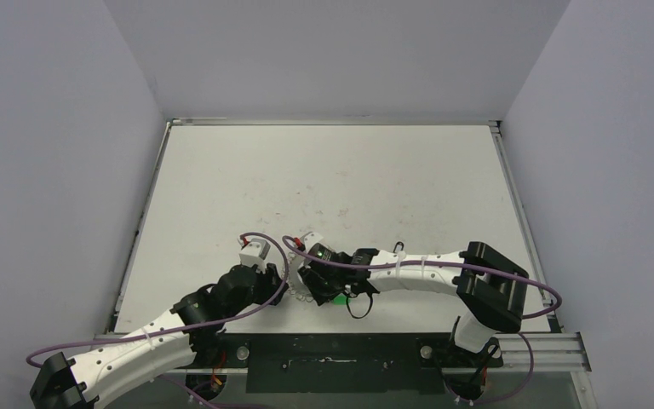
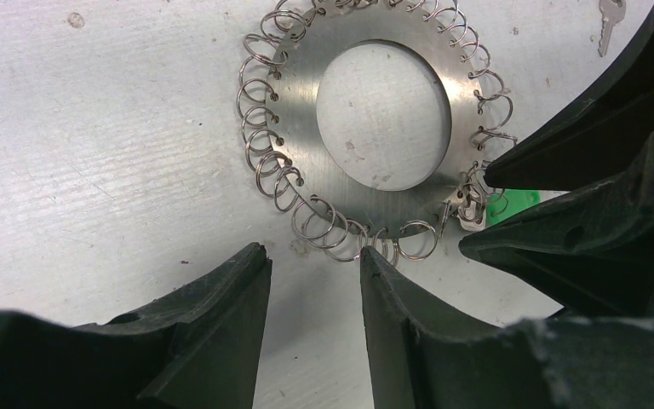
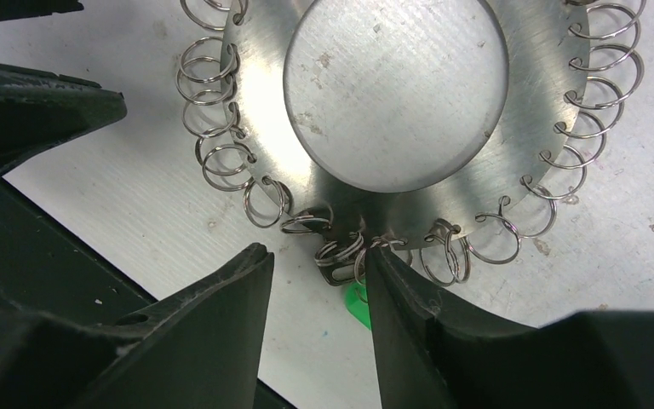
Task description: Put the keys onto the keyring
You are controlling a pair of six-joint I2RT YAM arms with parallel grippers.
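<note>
Pale grey walls [image 1: 51,128] box in a white, scuffed desk [image 1: 332,179], and both arms reach to one spot near its front edge. On that spot the keyring [image 3: 260,102] lies flat. It is a broad silvery disc with a round hole in the middle through which the desk shows, and its outer edge is fringed all round with small wire loops [image 2: 260,111].

The left gripper [image 2: 311,277] sits at the ring's rim, jaws moderately apart with only bare desk between them. The tip of one finger [image 2: 400,315] is right against the loops of the fringe, while the other finger is clear of the ring.

The right gripper [image 3: 317,260] comes at the ring from another side, its jaws also parted by a middling gap and not pinched on anything. In that gap, at the very edge of the disc, are the keys [image 3: 332,271]: a small silvery piece tangled among the loops, with the green tag [image 3: 356,305] poking out beneath it onto the desk. One right finger [image 3: 417,324] touches the loops just beside the silvery piece, and the other stands apart from it. Whether the keys are threaded onto a loop or only lie against the fringe cannot be told.

In the left wrist view the two grippers are near each other along the same stretch of rim, and a loose key [image 2: 610,21] lies alone on the desk, well apart from the ring
</note>
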